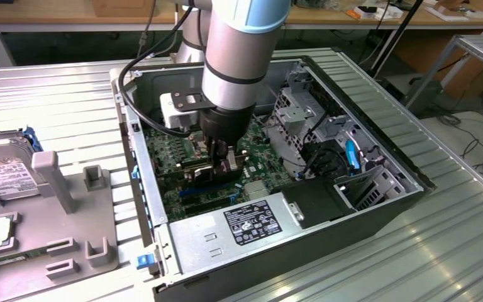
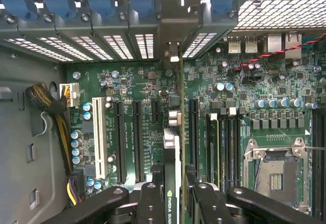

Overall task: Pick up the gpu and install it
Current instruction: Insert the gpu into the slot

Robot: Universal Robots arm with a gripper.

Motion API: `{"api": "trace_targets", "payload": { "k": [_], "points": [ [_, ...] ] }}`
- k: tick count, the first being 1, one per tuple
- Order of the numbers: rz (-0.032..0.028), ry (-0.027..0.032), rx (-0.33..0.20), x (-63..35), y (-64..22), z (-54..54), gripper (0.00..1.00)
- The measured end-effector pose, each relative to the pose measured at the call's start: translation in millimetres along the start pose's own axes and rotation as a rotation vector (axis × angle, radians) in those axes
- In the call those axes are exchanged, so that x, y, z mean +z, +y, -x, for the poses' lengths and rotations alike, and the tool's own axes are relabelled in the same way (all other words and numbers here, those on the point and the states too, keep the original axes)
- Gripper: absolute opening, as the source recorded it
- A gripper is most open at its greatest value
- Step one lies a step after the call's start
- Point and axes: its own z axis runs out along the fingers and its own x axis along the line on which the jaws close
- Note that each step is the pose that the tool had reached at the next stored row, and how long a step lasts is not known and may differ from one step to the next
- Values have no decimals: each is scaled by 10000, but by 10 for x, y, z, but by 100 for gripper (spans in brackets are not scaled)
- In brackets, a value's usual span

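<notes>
The open computer case (image 1: 392,207) holds the motherboard (image 2: 127,86), a power supply (image 1: 233,229) and drive cage (image 1: 296,107); inside it the gripper (image 2: 173,193) is clamped on the gpu (image 2: 173,132), held edge-on over the motherboard's slots.

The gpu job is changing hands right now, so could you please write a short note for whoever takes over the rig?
Gripper: shut on the gpu, held on edge.
Where: inside the open computer case, card standing over the motherboard, its bracket end up against the rear slot openings.
Done: gpu picked up and brought into the case.
Left: whether the card is fully seated cannot be told; the gripper has not let go.
</notes>
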Motion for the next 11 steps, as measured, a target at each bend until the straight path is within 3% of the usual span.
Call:
{"api": "trace_targets", "payload": {
  "k": [4,11],
  "points": [
    [105,15,3,-1,-19,0,27],
    [110,16,4,0,-21,4,27]
  ]
}}
